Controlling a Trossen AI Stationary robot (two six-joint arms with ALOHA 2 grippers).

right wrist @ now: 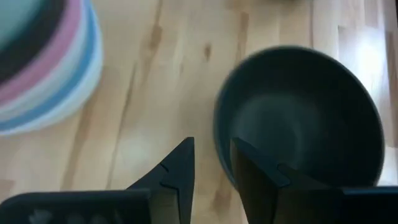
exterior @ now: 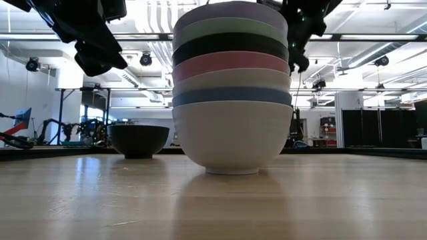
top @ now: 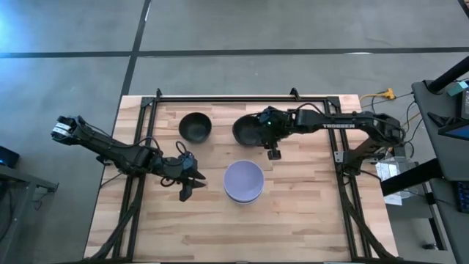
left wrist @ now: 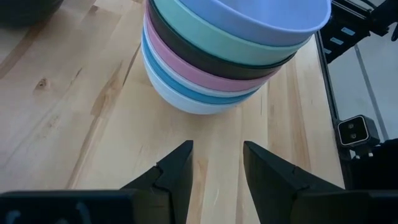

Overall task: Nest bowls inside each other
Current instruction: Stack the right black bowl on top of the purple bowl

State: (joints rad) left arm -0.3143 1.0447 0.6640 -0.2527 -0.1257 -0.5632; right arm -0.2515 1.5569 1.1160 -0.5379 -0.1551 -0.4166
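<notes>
A stack of several nested bowls [top: 243, 181] stands on its white bottom bowl [exterior: 230, 143] at the table's middle, lavender on top. It also shows in the left wrist view [left wrist: 217, 56]. One black bowl [top: 195, 127] stands alone at the far left. A second black bowl [top: 248, 130] stands right of it, and shows in the right wrist view [right wrist: 298, 118]. My left gripper [left wrist: 217, 163] is empty just left of the stack, its fingers a small gap apart. My right gripper [right wrist: 212, 160] hangs high above the second black bowl's near rim, fingers a small gap apart, and is empty.
A black metal frame [top: 242, 97] runs along the table's far edge and down both sides. Bare wood [top: 242, 227] lies between the stack and the near edge. In the low view both grippers [exterior: 93, 57] [exterior: 298, 57] hang well above the tabletop.
</notes>
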